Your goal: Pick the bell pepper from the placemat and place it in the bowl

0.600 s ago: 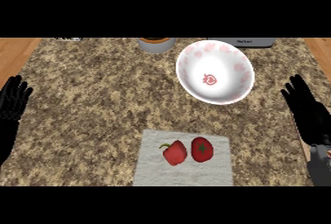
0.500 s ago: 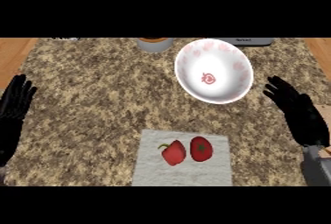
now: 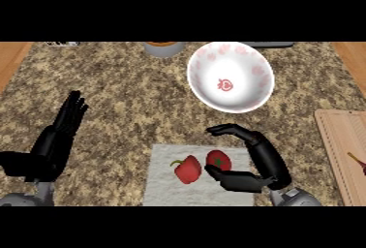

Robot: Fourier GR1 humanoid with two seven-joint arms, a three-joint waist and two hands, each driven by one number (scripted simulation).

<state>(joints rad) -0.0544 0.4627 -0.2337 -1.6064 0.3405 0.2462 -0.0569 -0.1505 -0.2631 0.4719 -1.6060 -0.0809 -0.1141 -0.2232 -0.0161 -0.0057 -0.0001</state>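
Lying on the grey placemat [image 3: 160, 190], near its middle: red bell pepper [image 3: 188, 170], just beside a round red tomato [image 3: 218, 159] at its right. Arching over the right side of the tomato: right hand [image 3: 263, 162], fingers [image 3: 223, 130] bent, apart from the thumb, clamped on nothing. Resting at the left of the bench [image 3: 129, 97]: left hand [image 3: 55, 143], fingers straight and together. Standing well apart from the pepper, further up: white bowl [image 3: 230, 76].

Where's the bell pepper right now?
Head view, lower centre: the bell pepper lies on the placemat, left of a tomato, with the right hand beside them.
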